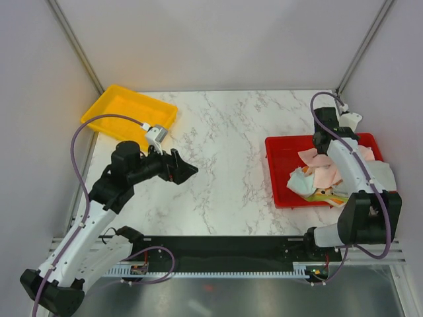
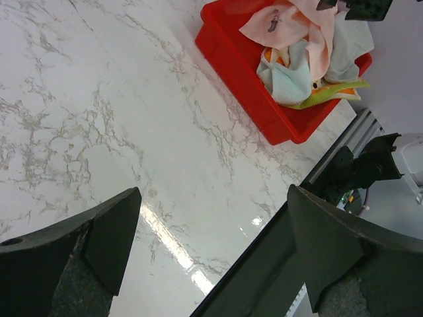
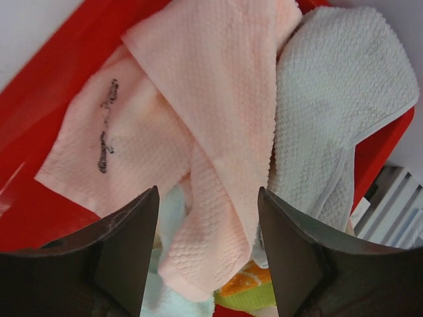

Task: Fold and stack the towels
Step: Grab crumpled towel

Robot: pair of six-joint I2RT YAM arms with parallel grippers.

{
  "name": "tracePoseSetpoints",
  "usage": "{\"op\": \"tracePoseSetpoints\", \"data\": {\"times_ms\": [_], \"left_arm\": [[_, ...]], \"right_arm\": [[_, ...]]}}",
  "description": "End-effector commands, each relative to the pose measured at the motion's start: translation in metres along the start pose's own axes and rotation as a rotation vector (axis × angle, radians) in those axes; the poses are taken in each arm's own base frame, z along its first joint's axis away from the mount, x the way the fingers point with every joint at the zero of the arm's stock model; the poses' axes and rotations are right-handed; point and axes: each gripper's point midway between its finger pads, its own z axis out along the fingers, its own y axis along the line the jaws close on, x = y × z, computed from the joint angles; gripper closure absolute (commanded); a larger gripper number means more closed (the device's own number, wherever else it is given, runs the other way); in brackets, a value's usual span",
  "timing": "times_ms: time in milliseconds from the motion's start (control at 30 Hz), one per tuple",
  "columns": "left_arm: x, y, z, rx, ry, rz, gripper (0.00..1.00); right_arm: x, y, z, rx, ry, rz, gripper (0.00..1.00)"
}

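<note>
Setting: a marble-patterned table (image 1: 231,152) with a yellow tray (image 1: 125,105) at its far left corner and a red tray (image 1: 281,152) at its right side.
Towels: all lie in a loose, unfolded heap inside the red tray; none lie on the table.
Pink towel (image 3: 218,99): uppermost in the heap, draped in a long fold, with a small dark printed mark on its left part.
Grey towel (image 3: 337,99): beside the pink one on its right, one edge hanging over the tray rim.
Mint towel (image 2: 291,72): crumpled at the near end of the tray, partly under the pink towel.
Orange-printed cloth (image 1: 324,193): mostly buried at the near edge of the heap; only a strip shows.
Left gripper (image 2: 215,198): jaws spread wide and holding nothing, above bare table left of centre, well apart from the red tray.
Right gripper (image 3: 208,198): jaws parted, directly over the pink towel, whose fold lies between the two fingers; contact with the cloth cannot be told.
</note>
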Motion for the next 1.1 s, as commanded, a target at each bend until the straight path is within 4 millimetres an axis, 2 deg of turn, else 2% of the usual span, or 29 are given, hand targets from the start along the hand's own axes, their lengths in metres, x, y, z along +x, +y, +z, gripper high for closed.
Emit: {"op": "tracePoseSetpoints", "data": {"times_ms": [0, 233, 333, 433, 500, 533, 567, 600, 633, 700, 733, 800, 833, 900, 933, 1000, 1033, 1067], "left_arm": [[-0.005, -0.010, -0.004, 0.050, -0.029, 0.012, 0.00], [-0.004, -0.007, 0.001, 0.040, -0.016, 0.003, 0.00], [0.000, -0.006, 0.006, 0.046, 0.011, -0.018, 0.01], [0.002, -0.005, 0.009, 0.045, 0.024, -0.030, 0.01], [0.001, -0.003, 0.011, 0.037, 0.028, -0.041, 0.01], [0.001, -0.002, 0.012, 0.035, 0.031, -0.046, 0.01], [0.000, -0.003, 0.013, 0.037, 0.030, -0.054, 0.01], [0.000, -0.003, 0.014, 0.038, 0.034, -0.060, 0.01], [0.000, -0.003, 0.015, 0.036, 0.040, -0.067, 0.01], [-0.002, -0.003, 0.017, 0.036, 0.038, -0.085, 0.01], [-0.001, -0.002, 0.020, 0.033, 0.043, -0.096, 0.01], [-0.003, -0.002, 0.022, 0.031, 0.040, -0.117, 0.01], [-0.006, -0.002, 0.023, 0.029, 0.033, -0.124, 0.02], [-0.009, -0.001, 0.025, 0.018, 0.030, -0.147, 0.02], [-0.014, -0.002, 0.025, 0.011, 0.020, -0.152, 0.03], [-0.021, 0.006, 0.029, -0.038, 0.002, -0.179, 0.04], [-0.033, 0.008, 0.028, -0.067, -0.024, -0.182, 0.04], [-0.035, 0.013, 0.033, -0.090, -0.018, -0.201, 0.04]], "right_arm": [[0.015, 0.000, 0.015, -0.017, 0.051, -0.020, 0.31], [0.045, -0.018, 0.049, 0.125, 0.101, -0.083, 0.36], [0.049, -0.017, 0.058, 0.121, 0.111, -0.079, 0.52], [0.051, -0.017, 0.068, 0.124, 0.128, -0.076, 0.53], [0.051, -0.020, 0.073, 0.126, 0.130, -0.077, 0.63], [0.049, -0.021, 0.074, 0.128, 0.126, -0.078, 0.73], [0.044, -0.022, 0.073, 0.126, 0.113, -0.085, 0.78], [0.039, -0.023, 0.070, 0.120, 0.101, -0.084, 0.84], [0.027, -0.020, 0.067, 0.107, 0.082, -0.074, 1.00], [0.015, -0.019, 0.057, 0.088, 0.075, -0.083, 1.00], [-0.002, -0.015, 0.051, 0.071, 0.047, -0.067, 1.00], [-0.015, -0.014, 0.036, 0.061, 0.024, -0.078, 1.00], [-0.030, -0.011, 0.027, 0.042, -0.004, -0.061, 1.00], [-0.041, -0.009, 0.009, 0.014, -0.020, -0.072, 1.00], [-0.060, -0.006, -0.004, -0.005, -0.058, -0.051, 1.00], [-0.072, -0.001, -0.028, -0.032, -0.090, -0.069, 1.00], [-0.091, 0.004, -0.042, -0.077, -0.114, -0.043, 1.00], [-0.090, 0.014, -0.053, -0.112, -0.100, -0.076, 1.00]]}}
